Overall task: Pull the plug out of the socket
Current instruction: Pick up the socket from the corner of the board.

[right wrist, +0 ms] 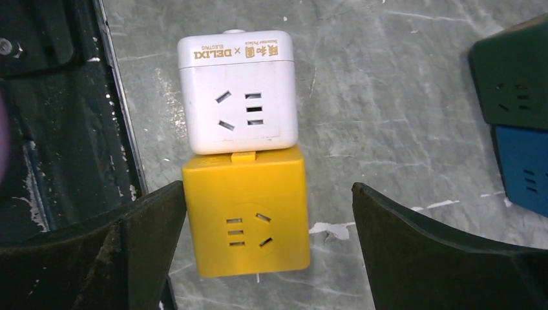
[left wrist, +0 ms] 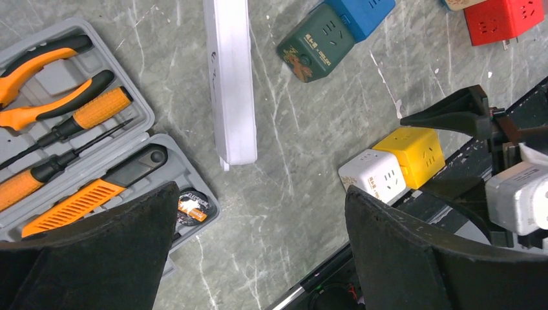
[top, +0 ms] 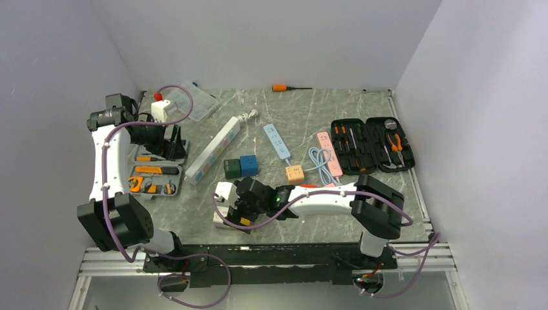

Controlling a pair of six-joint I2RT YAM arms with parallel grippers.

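**Grey marble table: plugged cube pair sits right under my right jaws**

Marble table (top: 310, 116), near edge first; the yellow cube (right wrist: 245, 219) and white cube (right wrist: 238, 93) are butted face to face by the front rail, joined by a small yellow tab; I take yellow for the plug and white for the socket, but can't confirm that.

My right gripper (right wrist: 268, 190) is above the pair with its jaws spread wide, holding nothing; the yellow cube lies between the fingers, close to one and clear of the other; the white cube is just past the tips.

The pair's long axis runs along my gap, not across it; so my call is to close on yellow and pull straight back, away from white.

Right arm is much the nearer; my left gripper (left wrist: 262, 190) is also spread and empty, raised well off to the far left.

Further out: a green cube (top: 232, 168) and a blue cube (top: 249, 165), side by side.

Containers: the grey tool case (top: 155, 177) lies open, with orange-handled tools in its slots; the black tool case (top: 371, 145) lies open, holding pliers and drivers; the clear box (top: 197, 100) is at the far edge, contents unreadable.
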